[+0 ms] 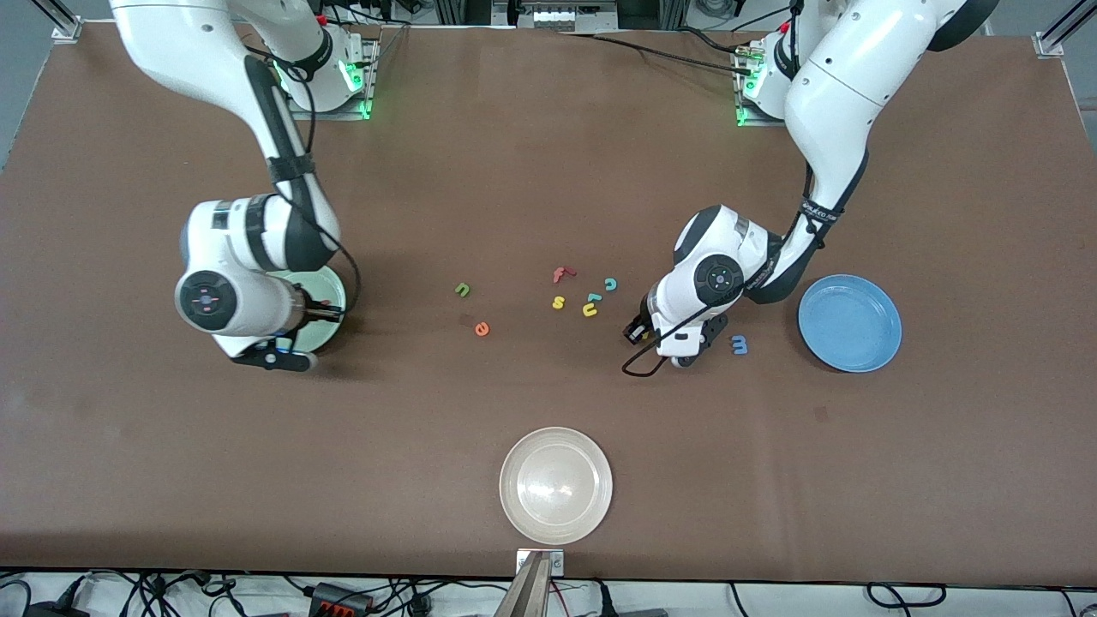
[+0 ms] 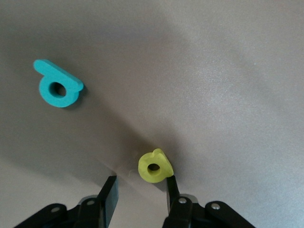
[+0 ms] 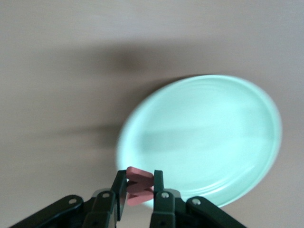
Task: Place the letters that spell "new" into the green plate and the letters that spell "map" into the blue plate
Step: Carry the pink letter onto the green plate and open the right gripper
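W (image 3: 138,186) pinched in right gripper (image 3: 139,189) over green plate (image 3: 247,142) rim. Left gripper (image 2: 141,186) part-open on table; one finger (image 2: 172,186) touches a (image 2: 154,166).

Table (image 1: 531,171): matt brown covering, smooth, faint sheen in both wrist views. Yellow "a" (image 2: 154,166), teal "p" (image 2: 57,85), salmon-red "w" (image 3: 138,186): matt, foam-like, soft-edged. Green plate (image 3: 209,137), blue plate (image 1: 850,323), beige plate (image 1: 556,486): smooth, glossy plastic look; arm shells (image 1: 827,94) glossy white.
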{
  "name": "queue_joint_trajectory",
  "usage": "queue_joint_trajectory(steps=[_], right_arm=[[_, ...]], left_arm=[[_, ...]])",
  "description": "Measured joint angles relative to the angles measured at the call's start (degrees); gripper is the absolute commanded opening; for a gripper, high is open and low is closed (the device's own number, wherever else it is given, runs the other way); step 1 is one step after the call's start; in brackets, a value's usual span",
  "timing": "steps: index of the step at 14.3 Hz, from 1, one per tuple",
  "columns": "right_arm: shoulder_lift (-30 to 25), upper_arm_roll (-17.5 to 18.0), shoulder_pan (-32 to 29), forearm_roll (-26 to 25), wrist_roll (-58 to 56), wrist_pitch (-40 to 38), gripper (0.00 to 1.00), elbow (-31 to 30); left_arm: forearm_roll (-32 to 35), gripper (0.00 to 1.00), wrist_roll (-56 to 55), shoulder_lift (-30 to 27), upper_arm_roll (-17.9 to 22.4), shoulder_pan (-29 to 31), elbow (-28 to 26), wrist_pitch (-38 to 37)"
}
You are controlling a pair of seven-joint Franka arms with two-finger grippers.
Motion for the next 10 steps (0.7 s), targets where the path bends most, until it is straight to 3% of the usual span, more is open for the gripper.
queue_joint_trajectory(steps=[2,3,4,5,6,10], right_arm=[[0.3,-0.5,-2.6,0.0,-5.2,3.8,0.05,-3.2],[0.6,-0.5,-3.3,0.0,-6.7,5.9,0.09,-4.6],[1.1,-0.5,-3.5,0.0,-7.2,7.6,0.31,-5.8],[1.6,-0.4,-3.5,0.0,-7.3,8.6,0.75,-6.5],[2.0,-0.4,-3.5,0.0,-7.3,8.9,1.0,-6.7],[1.2,-0.3,-3.0,0.1,-7.2,7.8,1.0,-5.6]], left_arm=[[0.6,0.47,0.0,0.0,0.0,0.0,0.0,0.0],[0.9,0.41,0.0,0.0,-0.1,0.0,0.0,0.0],[1.0,0.34,0.0,0.0,-0.1,0.0,0.0,0.0],[1.0,0.29,0.0,0.0,-0.1,0.0,0.1,0.0],[1.1,0.27,0.0,-0.1,-0.1,0.0,0.1,-0.1],[3.4,0.24,0.0,-0.4,0.1,0.3,1.5,-4.9]])
